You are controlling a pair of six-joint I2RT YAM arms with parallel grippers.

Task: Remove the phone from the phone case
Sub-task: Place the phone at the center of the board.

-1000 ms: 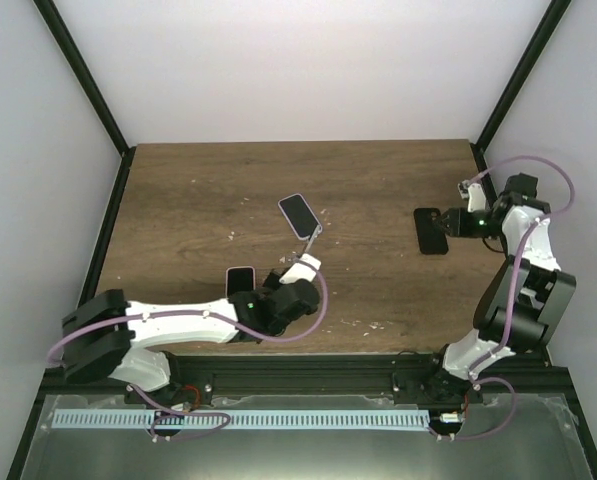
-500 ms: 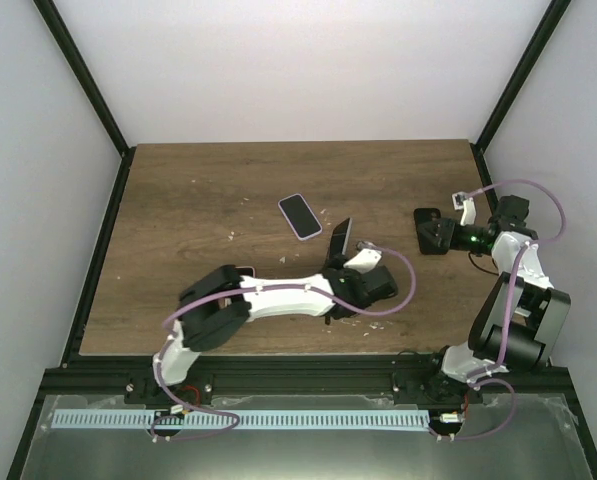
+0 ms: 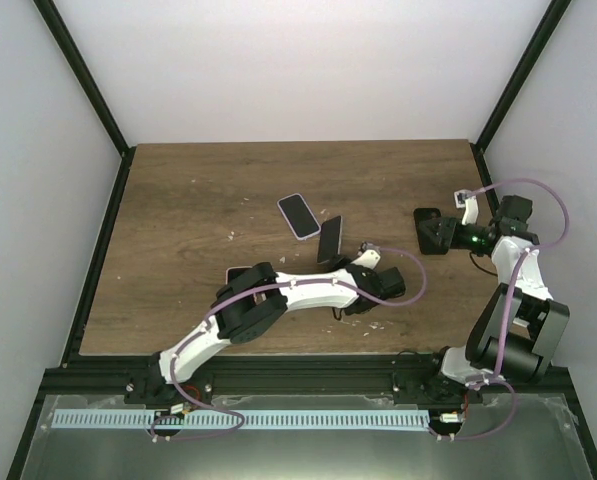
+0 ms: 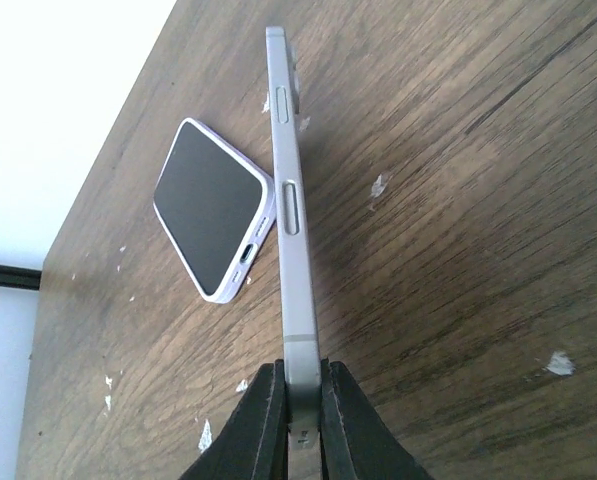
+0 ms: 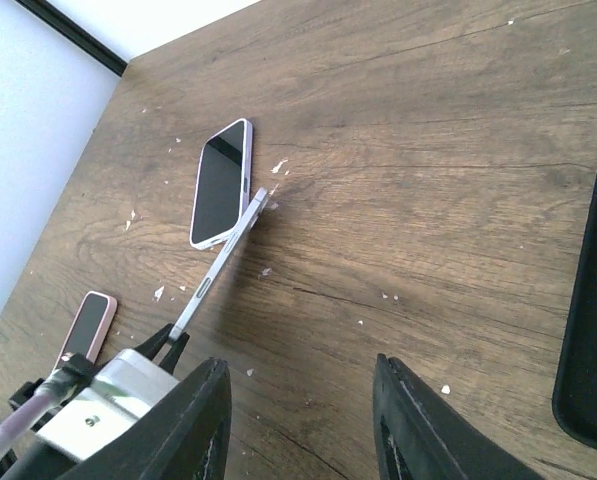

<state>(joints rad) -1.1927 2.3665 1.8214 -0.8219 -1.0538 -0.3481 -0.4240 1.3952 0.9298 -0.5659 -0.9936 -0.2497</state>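
My left gripper [image 4: 298,400] is shut on the bottom end of a thin grey-lilac phone [image 4: 286,200], held on edge above the wood. From above, the gripper [image 3: 336,266] and the phone [image 3: 328,240] are at the table's middle; the phone also shows in the right wrist view [image 5: 221,262]. Just left of it a lilac-cased phone [image 4: 213,210] lies flat, dark screen up [image 3: 298,215] [image 5: 221,183]. My right gripper [image 5: 303,420] is open and empty, well above the table at the right [image 3: 446,236].
A flat black case-like piece [image 3: 430,230] lies by my right gripper, at the right edge of its wrist view [image 5: 588,330]. A small pink-rimmed phone [image 3: 240,276] lies beside my left forearm [image 5: 86,325]. White crumbs dot the wooden table [image 3: 178,200].
My left arm has moved to the right and down, and the phone in its gripper now stands on edge beside the lilac-cased one. My right gripper moved slightly to the left.
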